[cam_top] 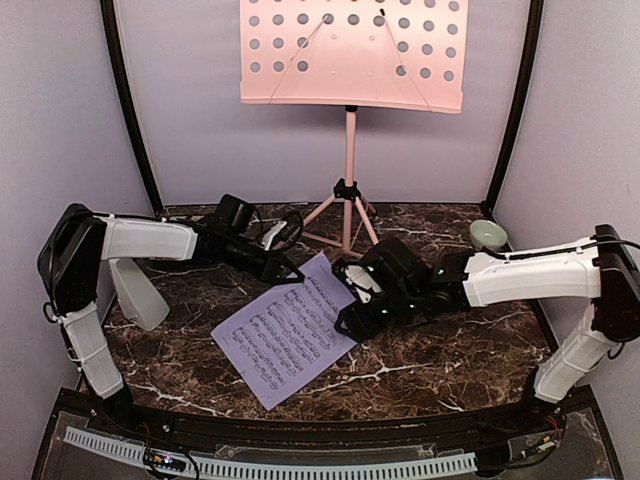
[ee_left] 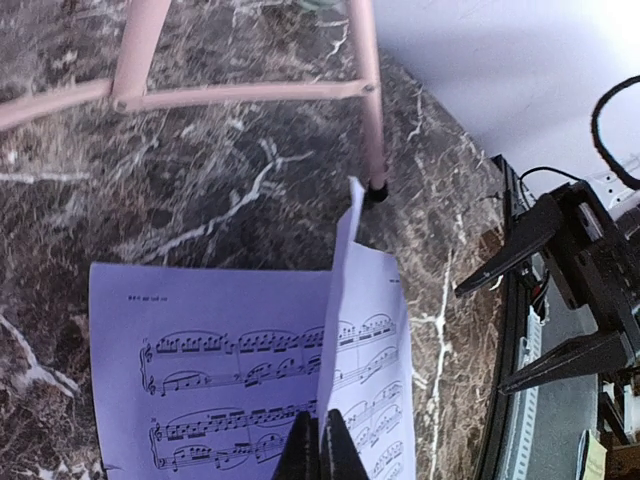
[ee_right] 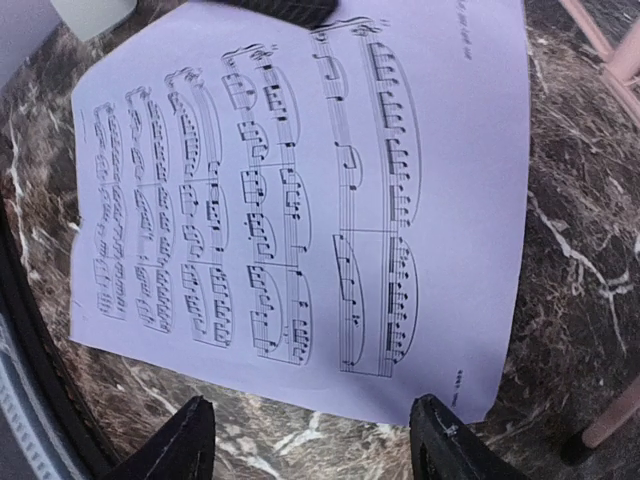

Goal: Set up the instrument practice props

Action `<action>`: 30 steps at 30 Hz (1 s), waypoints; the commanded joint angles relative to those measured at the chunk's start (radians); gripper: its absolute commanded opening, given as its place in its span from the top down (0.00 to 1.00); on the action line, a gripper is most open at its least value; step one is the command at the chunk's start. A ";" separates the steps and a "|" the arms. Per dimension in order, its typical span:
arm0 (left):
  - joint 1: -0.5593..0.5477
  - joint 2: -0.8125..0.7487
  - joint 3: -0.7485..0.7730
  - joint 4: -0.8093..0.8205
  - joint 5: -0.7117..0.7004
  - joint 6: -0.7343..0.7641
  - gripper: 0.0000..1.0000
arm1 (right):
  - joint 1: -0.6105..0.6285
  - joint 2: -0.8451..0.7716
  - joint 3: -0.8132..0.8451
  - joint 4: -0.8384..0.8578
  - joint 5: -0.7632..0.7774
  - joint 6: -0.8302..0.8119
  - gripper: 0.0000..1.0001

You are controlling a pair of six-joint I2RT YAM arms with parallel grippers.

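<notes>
at the sheet-music pages' (cam_top: pixel 285 340) far edge, the left end effector (ee_left: pixel 312 452) pinches them. the right end effector (ee_right: pixel 312 425) hovers spread alongside.

One music stand (cam_top: pixel 352 50), one metronome (cam_top: pixel 135 292), one bowl (cam_top: pixel 488 235), at least one sheet-music page (cam_top: pixel 285 335)

The top of the pink music stand (cam_top: pixel 352 55) runs off the picture's top edge. The left arm (cam_top: pixel 150 240) covers the top of the grey metronome (cam_top: pixel 138 300). The music pages (ee_right: pixel 300 200) run off the top of the right wrist view.
</notes>
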 commanded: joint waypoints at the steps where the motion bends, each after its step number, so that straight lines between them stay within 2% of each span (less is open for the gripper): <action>1: -0.005 -0.172 -0.085 0.144 0.034 -0.035 1.00 | -0.008 -0.163 -0.075 0.135 0.009 0.029 0.24; 3: -0.005 -0.238 -0.120 0.176 0.047 -0.044 1.00 | -0.012 -0.267 -0.122 0.183 0.019 0.059 0.10; 4: -0.005 -0.268 -0.137 0.192 0.054 -0.048 1.00 | -0.016 -0.310 -0.145 0.202 0.028 0.083 0.07; 8: -0.006 -0.367 -0.142 0.201 0.059 -0.078 1.00 | -0.038 -0.455 -0.232 0.253 0.042 0.158 0.04; 12: -0.006 -0.468 -0.135 0.284 0.027 -0.146 1.00 | -0.040 -0.595 -0.303 0.289 0.099 0.207 0.02; 17: -0.006 -0.526 -0.035 0.243 0.039 -0.151 1.00 | -0.040 -0.722 -0.364 0.390 0.146 0.167 0.00; 22: -0.006 -0.535 0.075 0.226 0.068 -0.161 1.00 | -0.042 -0.692 -0.368 0.473 0.090 0.076 0.00; 30: -0.005 -0.520 0.180 0.333 0.155 -0.286 1.00 | -0.063 -0.564 -0.296 0.644 0.051 0.077 0.00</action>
